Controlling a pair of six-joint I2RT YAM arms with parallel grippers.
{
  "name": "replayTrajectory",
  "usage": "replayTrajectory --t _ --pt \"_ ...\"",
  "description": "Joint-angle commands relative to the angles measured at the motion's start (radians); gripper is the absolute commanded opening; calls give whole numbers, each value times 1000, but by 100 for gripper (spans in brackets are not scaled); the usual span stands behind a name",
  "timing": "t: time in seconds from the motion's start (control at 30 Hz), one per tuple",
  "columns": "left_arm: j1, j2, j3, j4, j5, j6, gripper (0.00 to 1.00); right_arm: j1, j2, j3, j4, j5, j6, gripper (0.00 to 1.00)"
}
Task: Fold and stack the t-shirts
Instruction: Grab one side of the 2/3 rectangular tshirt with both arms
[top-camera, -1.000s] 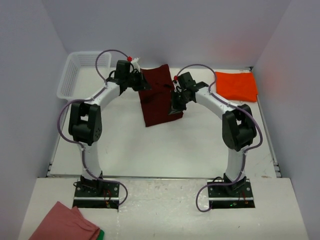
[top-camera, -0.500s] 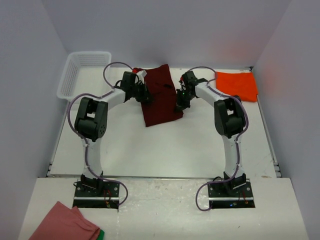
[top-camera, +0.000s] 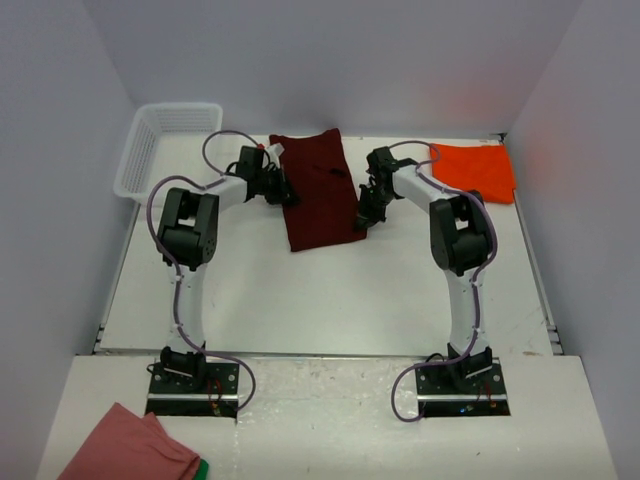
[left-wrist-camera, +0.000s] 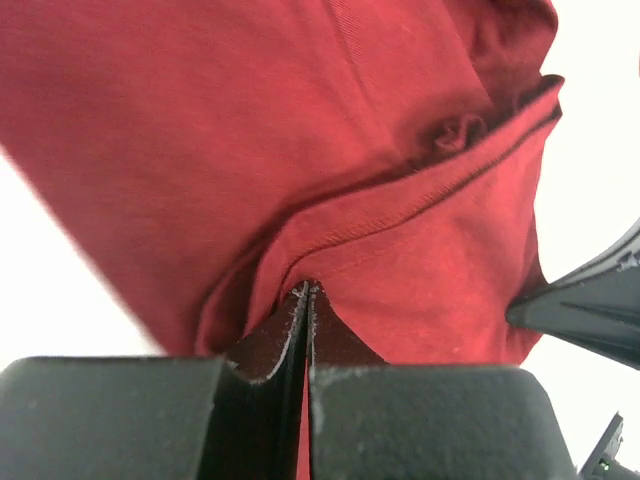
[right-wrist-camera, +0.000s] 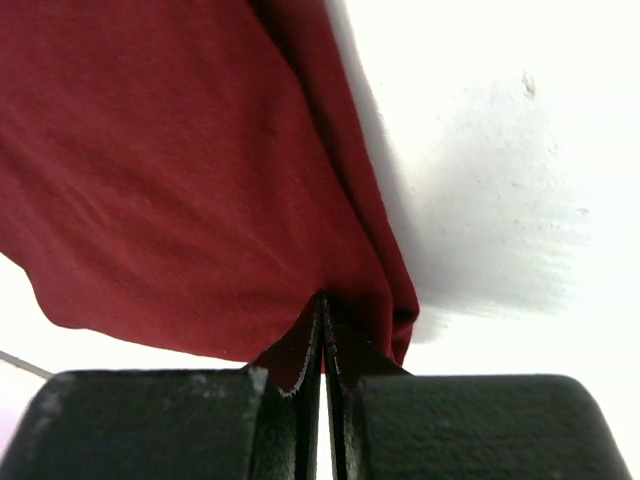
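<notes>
The dark maroon t-shirt (top-camera: 320, 195) lies as a long strip at the table's back centre. My left gripper (top-camera: 287, 192) is shut, pressing on its left edge, and my right gripper (top-camera: 362, 214) is shut, pressing on its right edge near the front corner. In the left wrist view the closed tips (left-wrist-camera: 308, 292) press on a fold of the maroon fabric (left-wrist-camera: 300, 120) below a stitched hem. In the right wrist view the closed tips (right-wrist-camera: 323, 302) press on the cloth's (right-wrist-camera: 180, 170) bunched edge, low over the white table. The orange-red t-shirt (top-camera: 473, 170) lies folded at the back right.
A white mesh basket (top-camera: 160, 148) stands at the back left. A salmon-pink cloth with a green edge (top-camera: 125, 452) lies on the near ledge at the bottom left. Grey walls close in the table's back and sides.
Both arms have swung down and inward toward the table with the maroon t-shirt. It lies almost as before.
</notes>
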Motion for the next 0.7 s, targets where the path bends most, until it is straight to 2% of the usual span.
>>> replayTrajectory --t 0.0,0.23,0.4,0.5,0.67 --pt "48 14 36 3 -46 24 0 0 45 45 -165 52 10 0" --pt "81 69 103 -54 -24 42 0 2 23 -69 -159 16 4 0" --pt "81 25 -1 -2 -27 10 0 2 -32 -139 -113 32 4 0" --pt "77 -73 -94 27 -56 -1 0 0 -47 -137 -101 30 -1 0" --pt "43 -333 -228 38 -135 -5 0 4 -96 -206 -10 -36 21 0"
